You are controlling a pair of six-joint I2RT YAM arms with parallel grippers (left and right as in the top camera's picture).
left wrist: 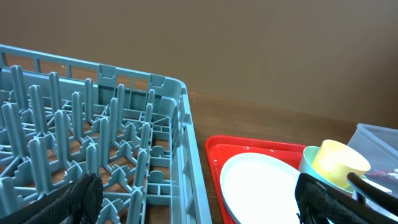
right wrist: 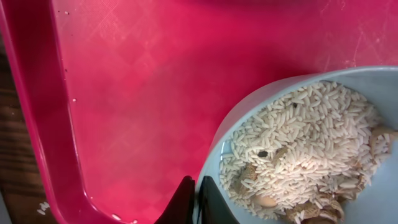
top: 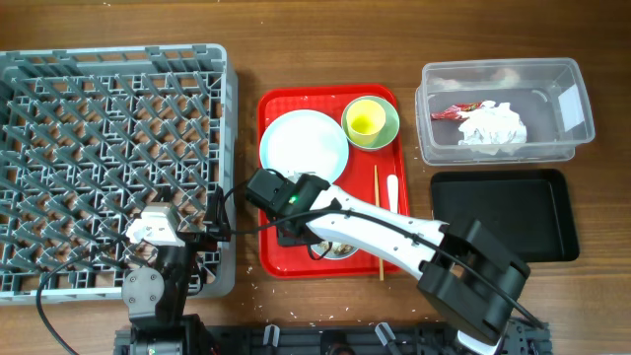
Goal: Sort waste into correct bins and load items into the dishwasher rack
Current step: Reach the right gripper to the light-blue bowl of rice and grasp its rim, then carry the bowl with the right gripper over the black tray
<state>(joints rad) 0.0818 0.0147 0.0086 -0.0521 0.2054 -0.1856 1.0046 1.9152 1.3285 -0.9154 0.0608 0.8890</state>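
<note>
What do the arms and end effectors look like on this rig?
The right arm has a glossy white link between bulky black joints and a green light near its wrist. The left arm is black and grey with a white wrist piece and a trailing black cable. The left end effector's fingers are black and textured.

Your right arm (top: pixel 375 225) is a glossy white link between chunky black joints, with a small green light (top: pixel 293 200) at its 10 o'clock end. Your left arm (top: pixel 148 286) is black and white-capped, with a black cable (top: pixel 44 306) looping at 8 o'clock. Left fingers (left wrist: pixel 78 198) look black and pebbled; right fingers (right wrist: pixel 184 200) are plain black.
</note>
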